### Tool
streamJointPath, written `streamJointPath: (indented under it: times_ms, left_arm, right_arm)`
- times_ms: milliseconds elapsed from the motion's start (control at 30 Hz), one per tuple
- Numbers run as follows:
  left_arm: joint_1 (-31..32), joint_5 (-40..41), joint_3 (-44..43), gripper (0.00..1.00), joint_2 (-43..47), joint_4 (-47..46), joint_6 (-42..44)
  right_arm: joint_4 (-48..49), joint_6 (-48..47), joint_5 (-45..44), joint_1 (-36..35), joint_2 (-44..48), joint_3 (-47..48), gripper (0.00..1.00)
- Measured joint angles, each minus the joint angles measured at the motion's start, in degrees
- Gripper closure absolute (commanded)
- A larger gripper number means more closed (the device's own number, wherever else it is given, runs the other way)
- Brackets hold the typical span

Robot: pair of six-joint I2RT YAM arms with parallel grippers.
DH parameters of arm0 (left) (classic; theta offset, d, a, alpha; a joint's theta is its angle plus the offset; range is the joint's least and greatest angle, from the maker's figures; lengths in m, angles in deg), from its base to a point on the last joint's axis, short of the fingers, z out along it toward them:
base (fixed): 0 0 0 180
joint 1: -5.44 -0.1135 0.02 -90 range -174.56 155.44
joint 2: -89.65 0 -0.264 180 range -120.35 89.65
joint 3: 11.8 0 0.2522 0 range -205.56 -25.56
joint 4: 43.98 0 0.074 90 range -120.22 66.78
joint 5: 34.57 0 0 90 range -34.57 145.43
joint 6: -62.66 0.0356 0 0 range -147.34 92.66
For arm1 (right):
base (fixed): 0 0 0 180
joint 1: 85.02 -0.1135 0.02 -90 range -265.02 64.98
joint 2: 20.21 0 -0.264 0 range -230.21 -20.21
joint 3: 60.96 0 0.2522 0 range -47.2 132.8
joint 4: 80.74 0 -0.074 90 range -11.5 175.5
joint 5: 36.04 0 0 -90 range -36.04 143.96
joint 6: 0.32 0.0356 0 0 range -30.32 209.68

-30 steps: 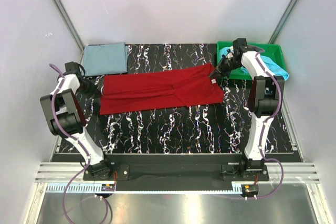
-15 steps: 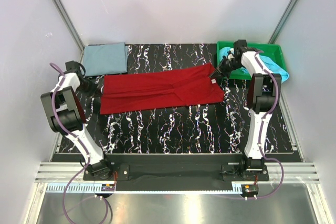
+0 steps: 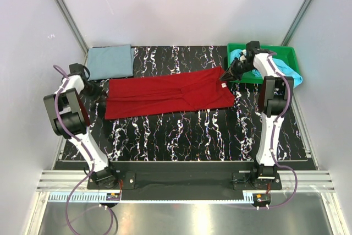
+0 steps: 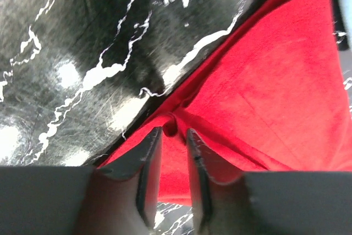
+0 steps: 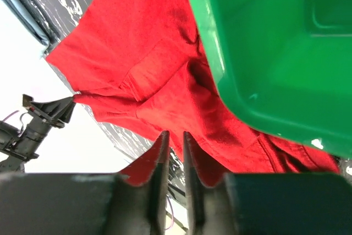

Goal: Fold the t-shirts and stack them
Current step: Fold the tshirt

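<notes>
Deep red soft cloth t-shirt (image 3: 165,93) on desk (image 3: 176,133): likely light, limp; pinch end corners. Both jaws narrowly parted, empty.

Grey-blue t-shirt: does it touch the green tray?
Apart. The top view shows the grey-blue t-shirt far left, the green tray far right, bare table between them.

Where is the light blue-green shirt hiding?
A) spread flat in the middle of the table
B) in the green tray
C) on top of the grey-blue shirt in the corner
B: the turquoise t-shirt lies bunched up in the green tray at the far right, while the shirt spread flat in the middle is the red one.
</notes>
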Motion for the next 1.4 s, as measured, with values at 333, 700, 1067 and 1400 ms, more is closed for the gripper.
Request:
streamJointPath:
  times_ms: [333,700,1067,1400]
  left_arm:
    - [0.5,2.23,-0.68,0.5,4.48,-0.09,2.16]
    - [7.41,0.39,10.43,0.68,20.04,-3.69,2.6]
    - [10.49,-2.84,15.15,0.72,13.35,-6.16,3.67]
    - [10.47,-3.67,13.77,0.72,10.47,-6.6,4.09]
  right_arm:
    - [-9.81,-5.99,-7.98,-0.22,-1.97,12.2,0.69]
    - [-5.18,-1.68,-17.18,-19.82,7.1,-0.28,0.78]
    - [0.66,2.86,-20.7,-32.59,4.76,-2.51,0.85]
    - [2.03,4.17,-21.57,-32.59,-0.81,-0.96,0.85]
